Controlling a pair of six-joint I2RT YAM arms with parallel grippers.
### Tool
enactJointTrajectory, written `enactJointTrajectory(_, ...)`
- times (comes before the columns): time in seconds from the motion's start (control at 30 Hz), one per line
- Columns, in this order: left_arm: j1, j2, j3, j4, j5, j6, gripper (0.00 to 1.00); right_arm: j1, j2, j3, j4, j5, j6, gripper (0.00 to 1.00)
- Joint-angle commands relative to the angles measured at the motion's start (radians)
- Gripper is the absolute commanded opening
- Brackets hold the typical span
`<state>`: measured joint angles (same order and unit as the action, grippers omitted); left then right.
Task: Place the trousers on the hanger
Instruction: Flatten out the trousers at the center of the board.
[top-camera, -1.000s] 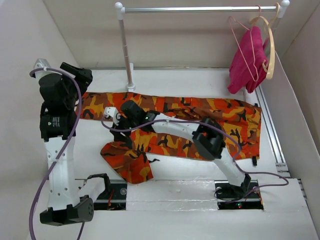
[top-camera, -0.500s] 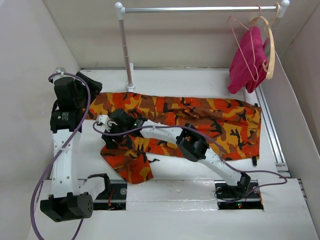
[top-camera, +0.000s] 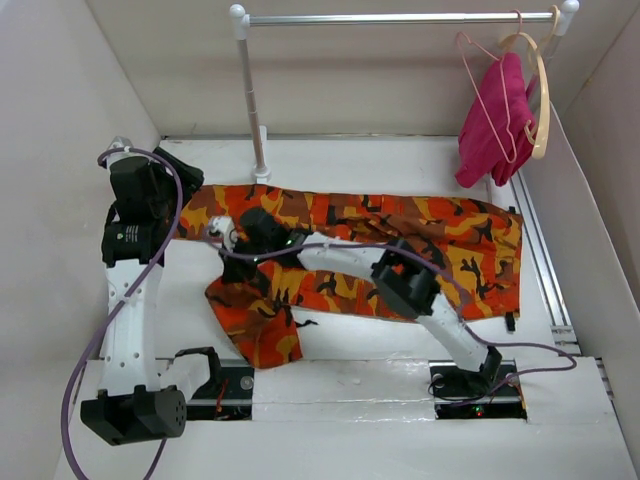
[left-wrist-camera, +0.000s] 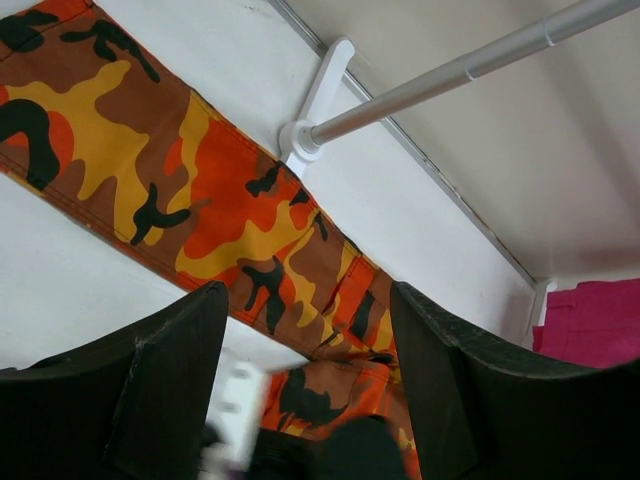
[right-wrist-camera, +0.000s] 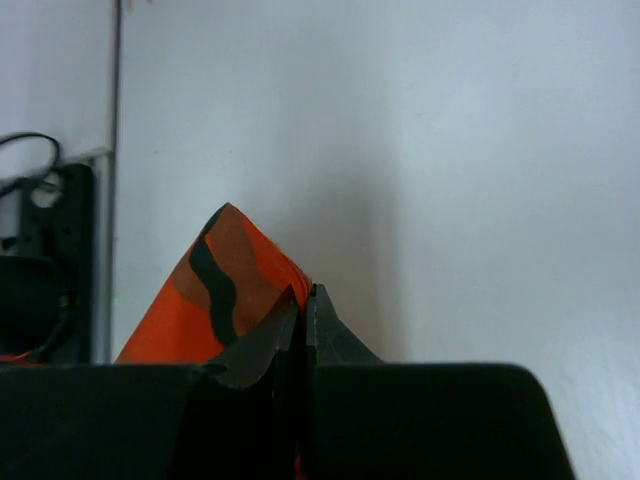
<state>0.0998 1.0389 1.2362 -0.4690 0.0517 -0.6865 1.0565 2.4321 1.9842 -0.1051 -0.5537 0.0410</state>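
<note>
Across the white table (top-camera: 380, 160) lie the trousers (top-camera: 440, 235), camouflage in orange, red and yellow with dark blotches. One leg stretches flat toward the left and the other is bunched nearer the arms. The right gripper (right-wrist-camera: 305, 300) is pressed together on a peaked fold of the cloth. The left gripper (left-wrist-camera: 308, 300) hovers spread above the far-left leg end. The hanger (top-camera: 478, 60), thin pink wire, hangs on the rail (top-camera: 400, 18).

Robot test cell, laboratory type. You have white panel walls (top-camera: 100, 80) boxing in a white table (top-camera: 350, 160), the cabled left arm (top-camera: 130, 320) and right arm (top-camera: 450, 335) bolted at 7 and 5 o'clock, and a miniature garment rail (top-camera: 400, 18) at 12 o'clock.
</note>
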Motion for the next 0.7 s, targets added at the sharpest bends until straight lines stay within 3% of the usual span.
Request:
enactJointTrajectory(0.0,-0.002,0.004,0.025,0.02,-0.01,0.016,0.61,-0.116,-0.339,-0.089,0.182,-0.017,-0.019,0.0)
enactJointTrajectory(0.2,-0.002,0.05,0.169,-0.019,-0.041,0.025,0.61,-0.257,-0.676,-0.249,0.063,-0.076,-0.141,0.0)
enactJointTrajectory(0.3,-0.002,0.061,0.206,-0.039,-0.082,0.027,0.61,-0.279,-0.758,-0.369,0.022,-0.158,-0.194,0.0)
enactJointTrajectory(0.43,-0.002,0.027,0.161,-0.071,-0.162,0.042,0.6,-0.182,-0.731,-0.475,-0.108,-0.166,-0.334,0.0)
enactJointTrajectory(0.63,-0.002,-0.034,0.021,-0.094,-0.239,0.068,0.6,0.023,-0.614,-0.591,-0.192,-0.092,-0.386,0.0)
enactJointTrajectory(0.67,-0.002,-0.04,-0.001,-0.091,-0.245,0.08,0.6,0.063,-0.584,-0.596,-0.199,-0.074,-0.385,0.09)
